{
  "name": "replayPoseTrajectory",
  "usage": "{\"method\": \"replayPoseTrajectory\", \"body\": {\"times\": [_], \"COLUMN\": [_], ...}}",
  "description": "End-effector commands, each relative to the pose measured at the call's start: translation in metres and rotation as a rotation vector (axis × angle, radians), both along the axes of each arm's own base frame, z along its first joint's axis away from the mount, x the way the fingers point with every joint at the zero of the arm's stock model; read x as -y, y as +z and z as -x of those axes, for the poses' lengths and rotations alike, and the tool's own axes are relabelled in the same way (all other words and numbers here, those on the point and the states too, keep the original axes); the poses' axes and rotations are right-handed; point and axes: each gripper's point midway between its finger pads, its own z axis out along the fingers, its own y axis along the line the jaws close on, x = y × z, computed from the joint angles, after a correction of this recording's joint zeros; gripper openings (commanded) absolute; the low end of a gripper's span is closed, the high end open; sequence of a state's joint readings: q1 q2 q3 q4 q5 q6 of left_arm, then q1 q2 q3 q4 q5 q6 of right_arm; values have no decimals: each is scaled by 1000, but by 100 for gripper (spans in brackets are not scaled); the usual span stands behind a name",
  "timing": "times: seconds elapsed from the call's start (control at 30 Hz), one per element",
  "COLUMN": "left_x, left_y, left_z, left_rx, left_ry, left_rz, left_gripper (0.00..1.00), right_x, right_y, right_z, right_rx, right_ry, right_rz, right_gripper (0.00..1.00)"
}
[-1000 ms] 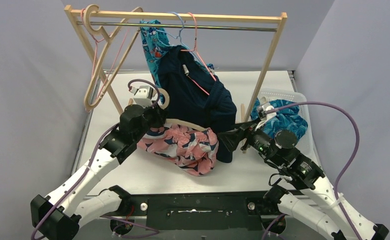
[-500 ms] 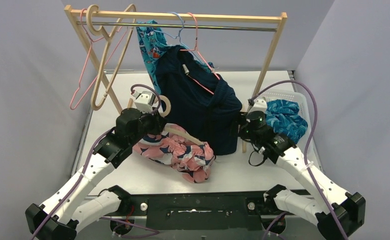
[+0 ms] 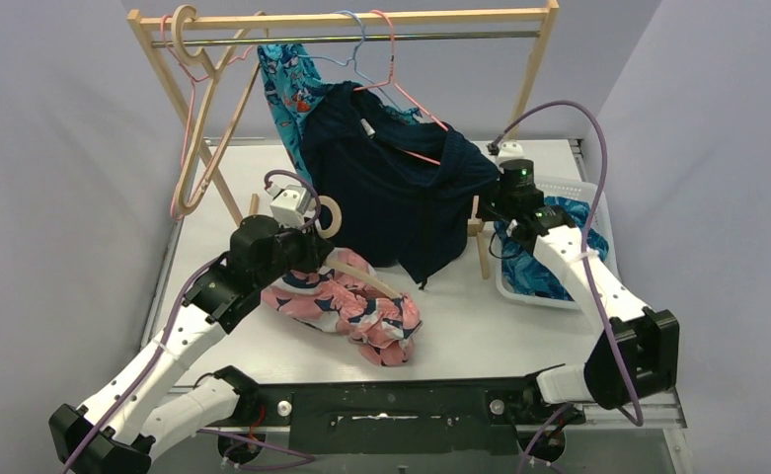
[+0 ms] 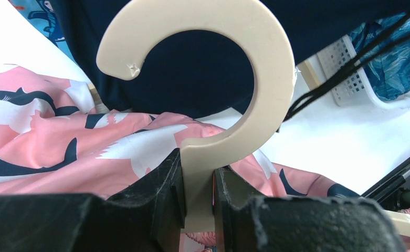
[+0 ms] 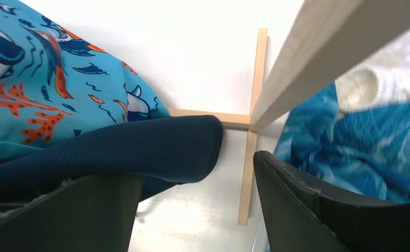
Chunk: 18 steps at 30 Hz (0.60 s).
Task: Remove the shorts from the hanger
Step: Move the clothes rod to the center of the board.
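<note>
Dark navy shorts hang from a pink wire hanger on the rail of the wooden rack in the top view, their right edge stretched towards the rack's right post, where the right gripper meets the cloth. Teal shark-print shorts hang on the rail just left of them. In front of the rack the pink-and-navy shorts lie bunched on the table, on a wooden hanger that the left gripper holds. Right of the rack, a white basket holds blue wave-patterned shorts.

Seen from the left wrist, the left gripper is clamped on the hanger's neck below its hook, pink cloth behind it.

Seen from the right wrist, the right gripper stands wide, a fold of navy cloth lying against its left finger, beside the rack's foot. Whether that finger carries the cloth I cannot tell.
</note>
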<state>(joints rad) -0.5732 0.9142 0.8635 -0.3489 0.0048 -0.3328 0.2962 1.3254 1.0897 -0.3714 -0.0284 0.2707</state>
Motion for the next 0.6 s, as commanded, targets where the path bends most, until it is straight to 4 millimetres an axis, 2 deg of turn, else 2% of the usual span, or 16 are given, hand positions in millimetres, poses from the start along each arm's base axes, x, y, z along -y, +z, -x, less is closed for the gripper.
{"method": "replayPoseTrajectory", "body": {"times": [0.0, 0.13, 0.27, 0.37, 0.57], "left_x": [5, 7, 10, 11, 16], "left_y": [26, 26, 24, 21, 20], "left_z": [2, 2, 3, 4, 5], "left_rx": [70, 68, 65, 60, 53], "left_ry": [-31, -43, -58, -62, -82], "left_rz": [59, 61, 71, 70, 93], "left_gripper": [0, 0, 0, 0, 0], "right_x": [-21, -25, -22, -17, -17], "right_y": [40, 47, 49, 47, 50], "right_z": [-41, -71, -86, -78, -45], "right_rx": [158, 168, 166, 159, 183], "right_ry": [183, 222, 217, 193, 192], "right_rz": [17, 8, -27, -44, -103], "right_gripper": [76, 76, 82, 85, 89]}}
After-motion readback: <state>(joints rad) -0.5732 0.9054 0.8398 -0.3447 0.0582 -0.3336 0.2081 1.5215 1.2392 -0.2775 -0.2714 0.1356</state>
